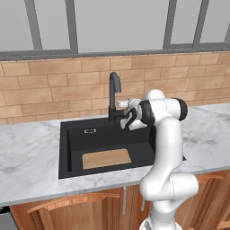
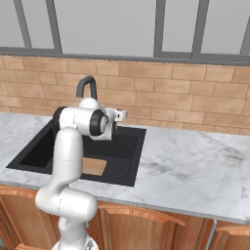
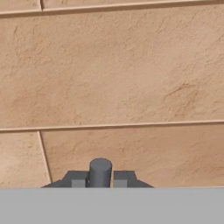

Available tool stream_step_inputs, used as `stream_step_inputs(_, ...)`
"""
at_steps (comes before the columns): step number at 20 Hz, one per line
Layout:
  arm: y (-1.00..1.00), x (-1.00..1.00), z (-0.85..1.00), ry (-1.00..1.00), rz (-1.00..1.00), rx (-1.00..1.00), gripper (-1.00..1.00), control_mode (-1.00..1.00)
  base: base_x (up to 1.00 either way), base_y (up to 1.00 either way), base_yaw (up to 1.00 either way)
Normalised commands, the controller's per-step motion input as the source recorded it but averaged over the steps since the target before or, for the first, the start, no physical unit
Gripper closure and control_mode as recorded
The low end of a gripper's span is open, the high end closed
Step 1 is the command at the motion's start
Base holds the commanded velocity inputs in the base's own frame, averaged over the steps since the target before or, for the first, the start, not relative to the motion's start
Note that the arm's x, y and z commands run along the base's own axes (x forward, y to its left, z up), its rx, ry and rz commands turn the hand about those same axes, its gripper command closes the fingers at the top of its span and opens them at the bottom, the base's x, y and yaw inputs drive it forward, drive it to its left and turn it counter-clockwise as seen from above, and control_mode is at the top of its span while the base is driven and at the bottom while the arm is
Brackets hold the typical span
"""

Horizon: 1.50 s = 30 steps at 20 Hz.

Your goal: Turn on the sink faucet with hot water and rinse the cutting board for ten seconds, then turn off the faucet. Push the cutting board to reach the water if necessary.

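Kitchen w/ a tan brick wall (image 1: 54, 85) at the back and grey-framed windows (image 1: 121, 22) above it. Below runs a white marble counter (image 1: 27, 157), w/ brown wood cupboard doors (image 1: 67, 209) under it.

Left to right in the left base view: bare marble first, then the big black box-shaped sink (image 1: 72, 139) cut into the counter. A small metal slot (image 1: 90, 130) sits on its back wall. The small flat light-brown wooden cutting board (image 1: 106, 158) lies flat on the sink floor, near the front wall, about mid-basin. In the right base view the cutting board (image 2: 94, 167) is partly hidden behind the arm.

Next, the tall dark grey curved faucet (image 1: 115, 96) stands at the back edge of the sink, spout bending forward. No blue stream under it in these views.

Right beside the faucet base is the white robot arm (image 1: 164, 148), bent over the sink's right side. It blocks the sink's right part. Its gripper (image 3: 100, 179) is low by the faucet base, pointing at the brick wall. In the hand view the two dark fingertips (image 3: 77, 179) sit tight on both sides of a small grey round stub (image 3: 100, 168): pinched together on it. Looks like the faucet's thin lever, but can't tell for sure.

Right of the arm: more bare marble counter, right up against the sink's edge.
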Motion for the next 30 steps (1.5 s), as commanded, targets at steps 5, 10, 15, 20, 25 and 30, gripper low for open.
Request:
stream_step_inputs(5, -0.34, -0.01, -0.05, 0.0, 0.0, 0.0, 1.0, -1.0, 0.0, 0.0, 0.0)
stream_step_inputs(10, -0.33, -0.06, -0.07, 0.0, 0.0, 0.0, 1.0, -1.0, 0.0, 0.0, 0.0)
stream_step_inputs(15, -0.35, -0.15, -0.1, 0.0, 0.0, 0.0, 1.0, -1.0, 0.0, 0.0, 0.0)
stream_step_inputs(20, -0.39, -0.21, -0.1, 0.0, 0.0, 0.0, 1.0, -1.0, 0.0, 0.0, 0.0)
stream_step_inputs(25, -0.43, -0.15, -0.09, 0.0, 0.0, 0.0, 1.0, -1.0, 0.0, 0.0, 0.0)
stream_step_inputs(30, -0.46, -0.15, -0.11, 0.0, 0.0, 0.0, 1.0, -1.0, 0.0, 0.0, 0.0)
